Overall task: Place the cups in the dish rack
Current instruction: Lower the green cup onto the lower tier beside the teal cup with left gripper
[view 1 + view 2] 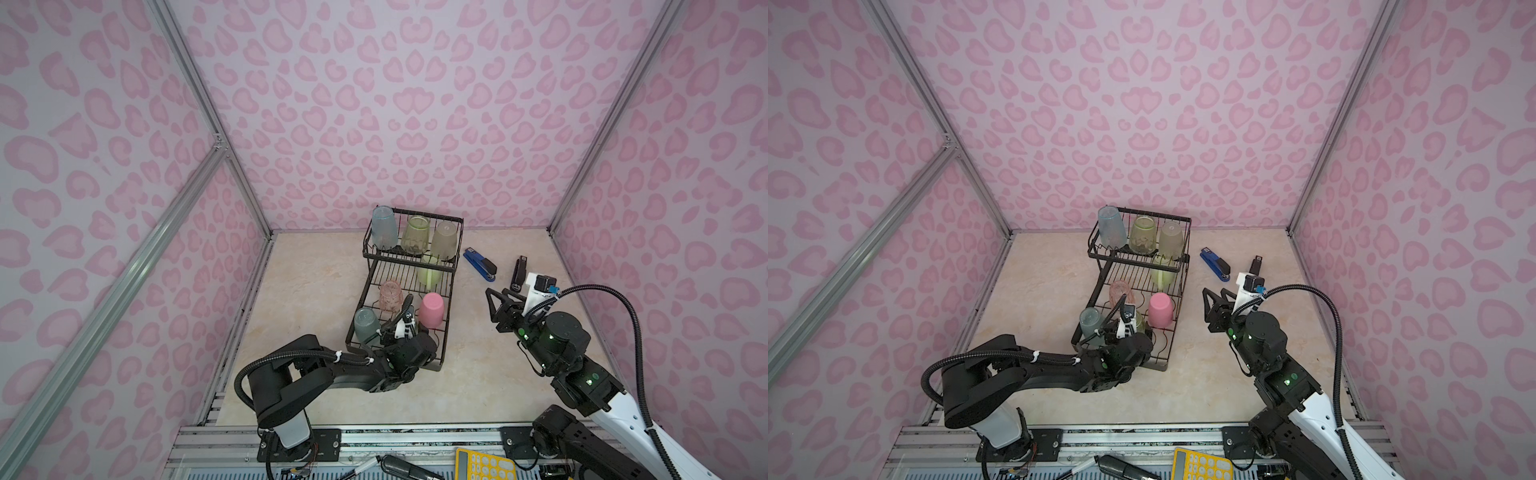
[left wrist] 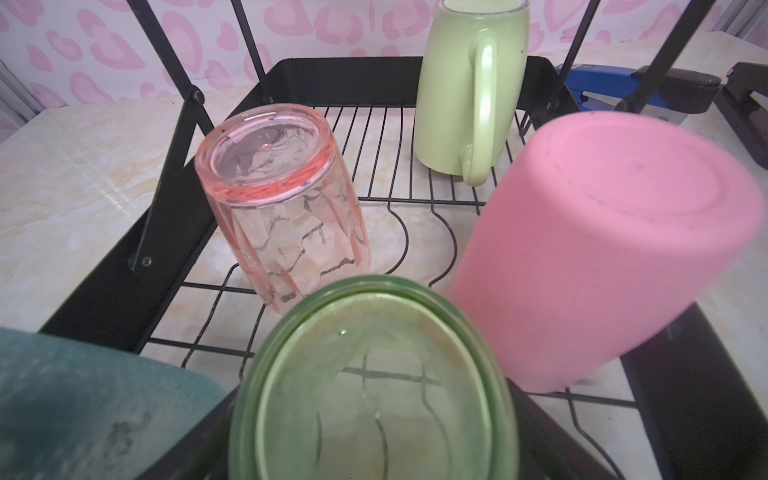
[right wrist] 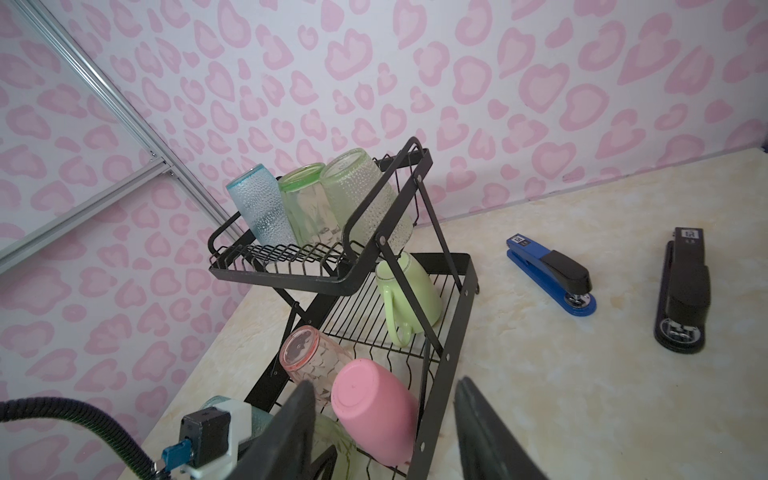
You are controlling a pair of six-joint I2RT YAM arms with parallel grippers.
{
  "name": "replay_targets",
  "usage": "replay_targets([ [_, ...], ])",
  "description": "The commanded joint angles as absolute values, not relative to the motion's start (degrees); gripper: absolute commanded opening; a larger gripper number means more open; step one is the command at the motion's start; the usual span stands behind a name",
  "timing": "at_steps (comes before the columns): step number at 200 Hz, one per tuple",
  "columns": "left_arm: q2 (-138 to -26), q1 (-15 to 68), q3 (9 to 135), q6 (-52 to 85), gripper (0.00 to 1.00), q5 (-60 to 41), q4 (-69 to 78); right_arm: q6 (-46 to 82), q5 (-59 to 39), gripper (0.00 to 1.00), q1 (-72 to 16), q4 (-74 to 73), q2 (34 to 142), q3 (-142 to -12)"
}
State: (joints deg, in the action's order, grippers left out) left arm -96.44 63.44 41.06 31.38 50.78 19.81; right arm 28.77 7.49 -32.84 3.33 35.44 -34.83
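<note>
Jaws of left gripper (image 1: 407,318) astride green cup (image 2: 374,374) in rack (image 3: 455,328), grip untellable; right gripper (image 1: 497,295) jaws apart, empty.

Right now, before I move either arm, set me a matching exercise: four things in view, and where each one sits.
1 green mug
2 solid pink cup
3 blue stapler
4 pale blue tumbler

A on the table, beside the dish rack
B in the raised basket
C on the lower tray, under the basket's edge
D on the lower tray, nearer the arms

Pairs: 1-C, 2-D, 3-A, 4-B
</note>
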Motion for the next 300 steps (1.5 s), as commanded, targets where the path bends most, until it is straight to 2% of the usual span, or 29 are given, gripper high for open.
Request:
replay_targets([
  [1,-95.53,63.37,40.96,31.16,0.89,51.42,19.94,28.74,7.87,0.54,-32.87,3.76,35.35,-34.84],
  [77,-96.29,65.94,41.62,25.96,0.87,51.88,23.2,28.91,7.34,0.54,-32.87,3.46,36.35,-34.72],
  [156,-95.45,66.0,41.13,26.44,0.88,52.05,23.11,29.0,6.87,0.54,-32.86,3.95,35.98,-34.94],
  [214,-92.99,65.93,40.78,27.75,0.92,52.08,21.05,28.91,6.82,0.56,-32.87,4.07,35.43,-34.59],
  [300,-87.14,65.96,39.92,28.92,0.92,52.4,16.31,28.13,6.94,0.6,-32.87,4.46,35.26,-34.63],
])
